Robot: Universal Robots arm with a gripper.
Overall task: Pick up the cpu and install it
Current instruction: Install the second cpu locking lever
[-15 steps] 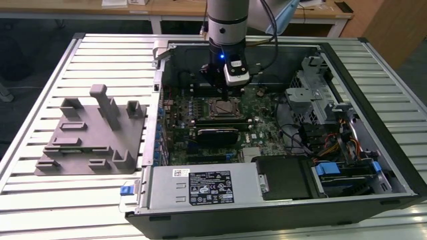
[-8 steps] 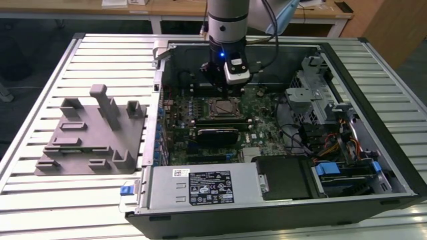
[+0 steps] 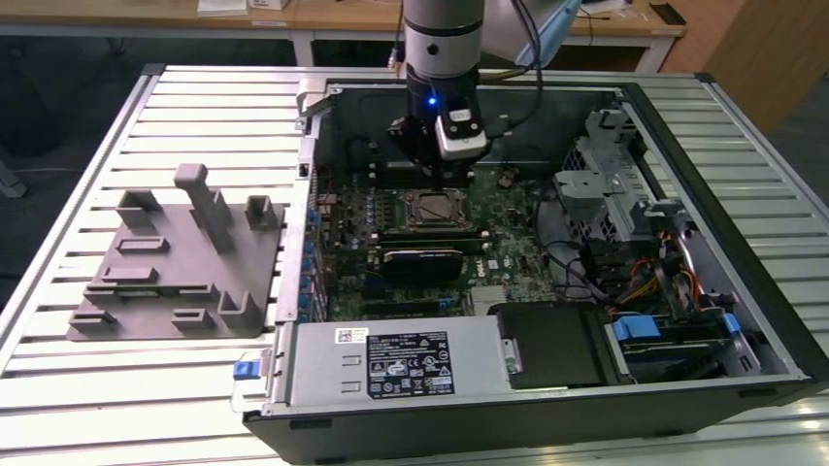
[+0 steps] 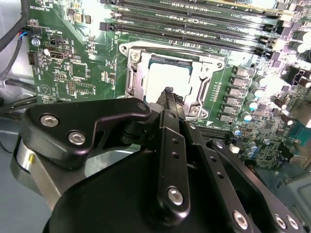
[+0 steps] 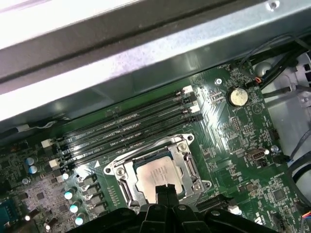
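The hand [image 4: 167,92] hovers just over the cpu [image 4: 165,77], fingers together.
The cpu already sits in its socket [image 5: 158,172]; it needs locking down.

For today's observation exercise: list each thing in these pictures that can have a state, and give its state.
cpu: lying flat inside the motherboard socket, not held.
socket: frame open, chip exposed.
gripper: fingertips together, just above the cpu, holding nothing.
computer case: side panel off, lying flat on the table.
grey fixture: on the table beside the case, a memory stick in its holders.
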